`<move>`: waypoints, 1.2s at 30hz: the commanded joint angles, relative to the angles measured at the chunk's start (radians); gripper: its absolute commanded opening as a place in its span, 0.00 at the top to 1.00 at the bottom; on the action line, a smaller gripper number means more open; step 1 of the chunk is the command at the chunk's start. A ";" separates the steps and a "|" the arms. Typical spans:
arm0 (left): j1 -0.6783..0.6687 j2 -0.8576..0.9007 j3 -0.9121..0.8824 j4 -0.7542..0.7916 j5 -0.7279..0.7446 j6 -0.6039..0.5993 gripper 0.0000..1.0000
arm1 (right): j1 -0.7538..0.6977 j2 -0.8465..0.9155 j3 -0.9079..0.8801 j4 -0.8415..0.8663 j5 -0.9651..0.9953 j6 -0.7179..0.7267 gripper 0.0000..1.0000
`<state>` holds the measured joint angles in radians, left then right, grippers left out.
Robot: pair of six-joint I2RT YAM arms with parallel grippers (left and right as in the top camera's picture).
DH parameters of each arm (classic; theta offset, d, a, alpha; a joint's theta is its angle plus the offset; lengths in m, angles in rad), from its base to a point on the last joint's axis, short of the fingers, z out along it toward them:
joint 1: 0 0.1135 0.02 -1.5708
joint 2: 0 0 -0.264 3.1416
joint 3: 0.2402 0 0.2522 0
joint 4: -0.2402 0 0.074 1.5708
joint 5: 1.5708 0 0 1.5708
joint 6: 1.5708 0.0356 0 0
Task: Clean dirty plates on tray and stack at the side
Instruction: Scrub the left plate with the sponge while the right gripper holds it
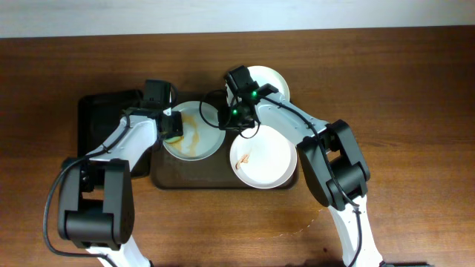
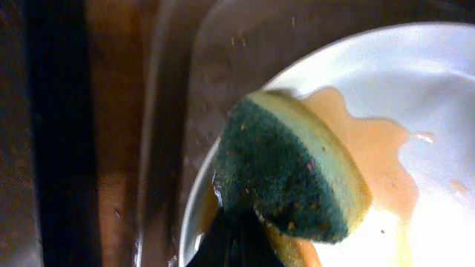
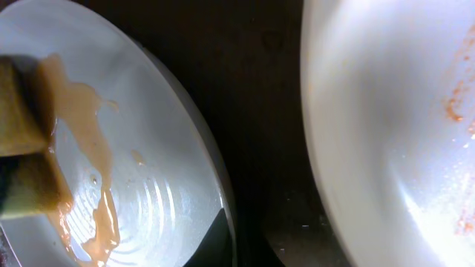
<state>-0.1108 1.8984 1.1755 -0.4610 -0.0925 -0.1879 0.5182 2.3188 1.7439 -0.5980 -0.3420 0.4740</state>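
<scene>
Brown-orange sauce (image 1: 194,130) is smeared across the L plate (image 1: 206,142), which sits in the left half of the tray (image 1: 185,176). L gripper (image 1: 172,129) is clamped on a green-and-yellow sponge (image 2: 289,178), which rests on that plate's left edge, right at the sauce. R gripper (image 1: 228,124) is at the same plate's right rim. The wrist cam shows one dark finger (image 3: 214,239) on each side of the rim, so it's closed on it. 2nd plate (image 1: 263,157) lies in the tray's right half, just beside the first, w/ a few small orange specks. 3rd plate (image 1: 273,80) sits on the table (image 1: 415,89) at the tray's far edge, partly under the R arm (image 1: 286,111). Left of the big tray lies a black tray (image 1: 104,111).
</scene>
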 commanded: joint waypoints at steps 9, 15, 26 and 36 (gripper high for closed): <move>0.006 0.011 -0.005 0.230 0.241 -0.002 0.99 | -0.008 0.035 -0.001 -0.005 0.011 0.003 0.96; -0.007 0.011 -0.004 -0.066 0.238 0.013 0.99 | -0.029 0.035 -0.001 -0.004 -0.008 0.003 0.96; -0.055 0.016 -0.005 0.067 0.051 0.021 0.99 | -0.029 0.035 -0.001 -0.008 -0.032 0.003 0.96; -0.056 -0.065 0.254 -0.154 0.048 -0.081 0.99 | -0.029 0.035 -0.001 -0.028 -0.028 0.003 0.96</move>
<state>-0.1715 1.9095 1.2774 -0.5579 -0.1814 -0.2321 0.4976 2.3230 1.7443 -0.6121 -0.3882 0.4728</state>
